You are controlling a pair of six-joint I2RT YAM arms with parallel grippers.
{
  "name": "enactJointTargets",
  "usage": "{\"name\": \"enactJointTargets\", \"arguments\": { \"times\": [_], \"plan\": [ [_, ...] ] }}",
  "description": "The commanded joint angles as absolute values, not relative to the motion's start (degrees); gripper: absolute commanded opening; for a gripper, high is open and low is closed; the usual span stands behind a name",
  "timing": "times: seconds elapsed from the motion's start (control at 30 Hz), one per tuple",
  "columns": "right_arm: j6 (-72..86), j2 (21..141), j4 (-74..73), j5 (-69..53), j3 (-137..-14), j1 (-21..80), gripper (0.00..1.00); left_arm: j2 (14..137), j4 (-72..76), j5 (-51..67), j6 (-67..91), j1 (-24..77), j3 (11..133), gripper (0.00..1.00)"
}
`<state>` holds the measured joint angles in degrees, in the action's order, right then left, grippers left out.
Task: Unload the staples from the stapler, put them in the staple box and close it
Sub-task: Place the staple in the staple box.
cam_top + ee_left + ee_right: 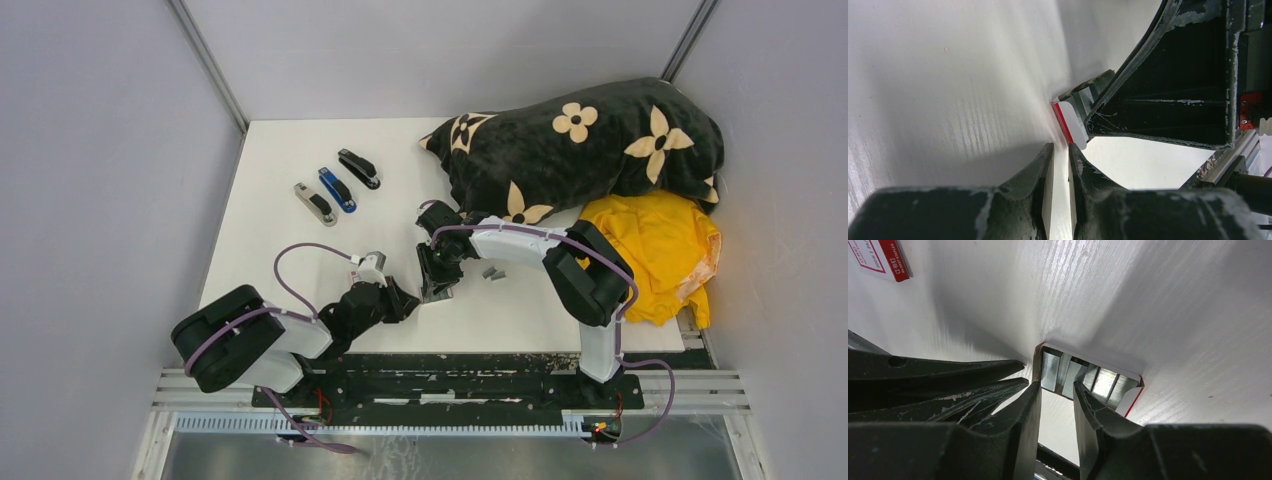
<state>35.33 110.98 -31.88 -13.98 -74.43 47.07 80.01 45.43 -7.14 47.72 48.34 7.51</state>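
Robot test cell in a lab, as I read it from the overhead feed. Plain grey panels (110,150) wall in a white tabletop (290,230) on three sides, with bare aluminium posts (207,62) in the back corners. The two arms (590,285) are bolted to a black base plate (400,365) on slotted rail (700,385), with purple cables (305,245) looped loose. Three staplers (337,189) lie lined up like test props.

The white-and-red box (879,259) carries "STAPLES" and Chinese characters, barely legible.
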Motion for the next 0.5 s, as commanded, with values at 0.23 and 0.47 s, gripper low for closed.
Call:
{"name": "enactJointTargets", "arguments": {
  "times": [0.23,0.47],
  "plan": [
    [36.0,111.9,-30.1,-15.7,-74.9,46.7,0.36,80.8,44.5,-7.3,49.4,48.2,8.3,0.24],
    [35.4,110.1,-30.4,-15.0,-74.9,46.6,0.35,80.7,44.3,-7.6,49.4,48.1,8.3,0.24]
  ]
}}
